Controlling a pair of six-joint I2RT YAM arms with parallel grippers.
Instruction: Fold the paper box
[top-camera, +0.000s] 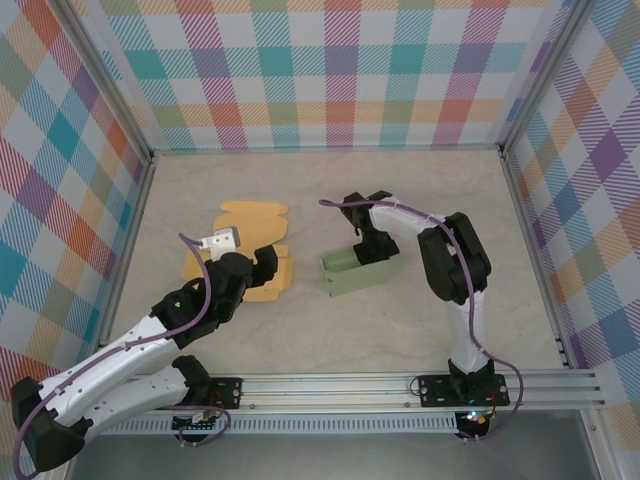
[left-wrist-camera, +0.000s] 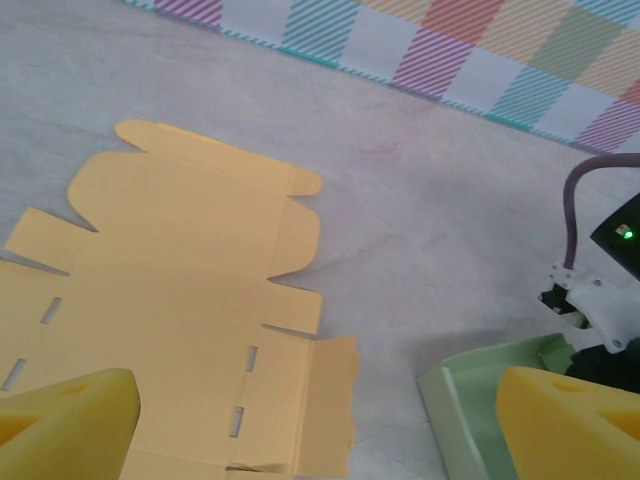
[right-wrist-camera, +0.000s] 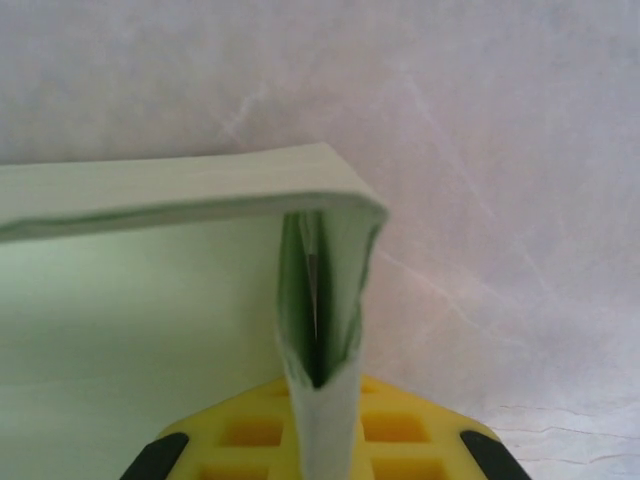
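Observation:
The green paper box (top-camera: 358, 272) stands partly folded in the middle of the table, its walls up and its top open. My right gripper (top-camera: 372, 245) is at the box's far right corner, shut on a doubled side wall (right-wrist-camera: 320, 300) that runs between its yellow pads (right-wrist-camera: 250, 435). My left gripper (top-camera: 262, 262) hovers open left of the box, over the edge of a flat orange box blank (top-camera: 250, 250). In the left wrist view its two yellow pads (left-wrist-camera: 60, 425) stand far apart with nothing between them. The green box (left-wrist-camera: 470, 400) sits at the lower right of that view.
The orange blank (left-wrist-camera: 180, 300) lies unfolded on the table, with slots and flaps showing. Checked walls enclose the table on three sides. A metal rail (top-camera: 350, 385) runs along the near edge. The right arm's wrist and cable (left-wrist-camera: 600, 290) rise beside the green box.

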